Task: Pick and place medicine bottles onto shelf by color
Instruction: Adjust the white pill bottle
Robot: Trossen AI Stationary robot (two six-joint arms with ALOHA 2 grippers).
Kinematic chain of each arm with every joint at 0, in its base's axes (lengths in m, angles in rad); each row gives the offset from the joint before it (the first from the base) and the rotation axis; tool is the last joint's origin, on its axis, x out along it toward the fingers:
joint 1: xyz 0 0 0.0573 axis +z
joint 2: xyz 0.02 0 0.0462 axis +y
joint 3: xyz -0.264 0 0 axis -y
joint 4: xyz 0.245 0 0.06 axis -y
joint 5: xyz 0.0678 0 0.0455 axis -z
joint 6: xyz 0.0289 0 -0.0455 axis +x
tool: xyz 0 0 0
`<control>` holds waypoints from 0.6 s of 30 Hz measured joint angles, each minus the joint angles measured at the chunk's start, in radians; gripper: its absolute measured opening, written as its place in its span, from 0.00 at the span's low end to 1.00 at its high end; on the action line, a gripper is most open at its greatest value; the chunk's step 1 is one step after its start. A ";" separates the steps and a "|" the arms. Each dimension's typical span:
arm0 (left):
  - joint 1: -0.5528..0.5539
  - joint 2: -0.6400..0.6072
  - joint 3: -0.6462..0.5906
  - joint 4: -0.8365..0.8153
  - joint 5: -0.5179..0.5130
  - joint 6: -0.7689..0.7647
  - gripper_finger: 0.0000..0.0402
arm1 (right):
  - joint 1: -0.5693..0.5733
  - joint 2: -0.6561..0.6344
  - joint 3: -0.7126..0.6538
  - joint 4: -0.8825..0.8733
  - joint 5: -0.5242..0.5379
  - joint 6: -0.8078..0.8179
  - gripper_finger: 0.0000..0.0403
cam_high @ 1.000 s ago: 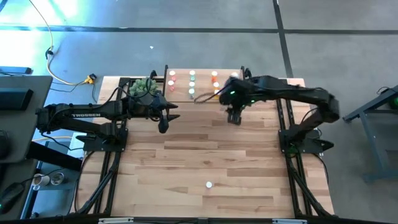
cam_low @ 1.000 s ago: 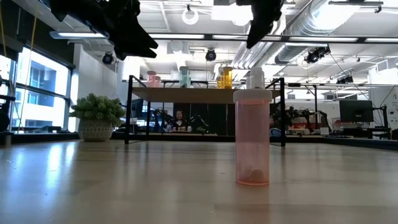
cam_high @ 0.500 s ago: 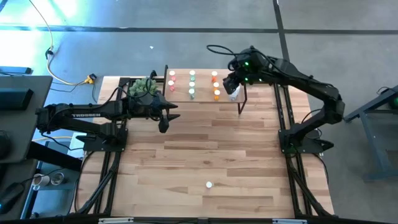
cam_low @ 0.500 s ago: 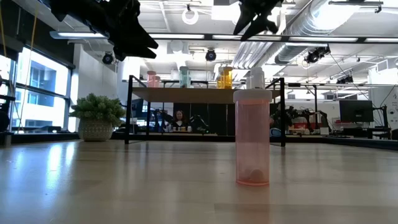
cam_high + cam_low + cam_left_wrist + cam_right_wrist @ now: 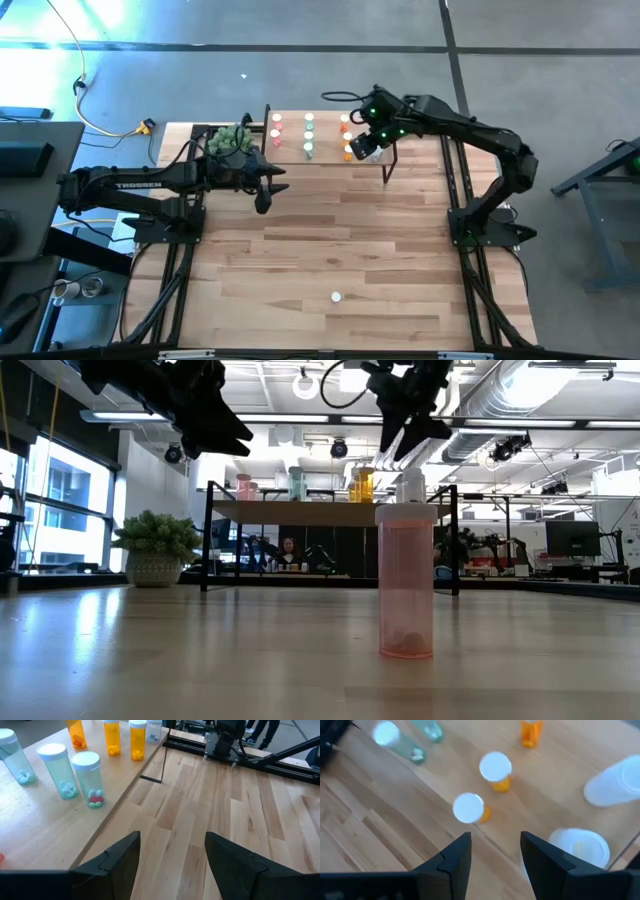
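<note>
One pink medicine bottle [image 5: 406, 582] stands upright and alone on the slatted wooden table [image 5: 350, 240], near its front edge and well apart from everything else; from above only its round white cap [image 5: 337, 296] shows. It is a see-through cylinder of smooth plastic with something small lying at its bottom. The other bottles stand on the shelf [image 5: 325, 150], a light wooden top on thin black legs [image 5: 207, 536] at the table's far end, sorted in columns: two pink [image 5: 277, 131], three green [image 5: 309, 132], three orange [image 5: 346, 134], and two clear white [image 5: 612, 785] at the end by the right gripper. The green ones [image 5: 89, 779] are pale and translucent, the orange ones [image 5: 137, 739] hold yellow pills, and all wear flat white caps. The right gripper [image 5: 364, 143] hangs over the shelf's orange and white end, its dark fingers [image 5: 455, 854] spread apart around nothing. The left gripper [image 5: 263, 191] waits above the table just in front of the shelf, jaws parted and holding nothing. A small potted plant [image 5: 229, 139] sits beside the shelf
</note>
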 joint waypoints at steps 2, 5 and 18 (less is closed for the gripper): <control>0.000 0.000 0.000 -0.002 0.000 0.000 0.53 | 0.000 0.007 0.000 -0.010 0.000 0.002 0.40; 0.000 0.000 0.000 -0.011 0.000 0.000 0.53 | 0.000 0.020 0.000 -0.026 -0.001 0.016 0.40; 0.000 0.000 0.000 -0.020 0.000 0.000 0.53 | 0.000 0.026 0.000 -0.051 -0.018 0.045 0.40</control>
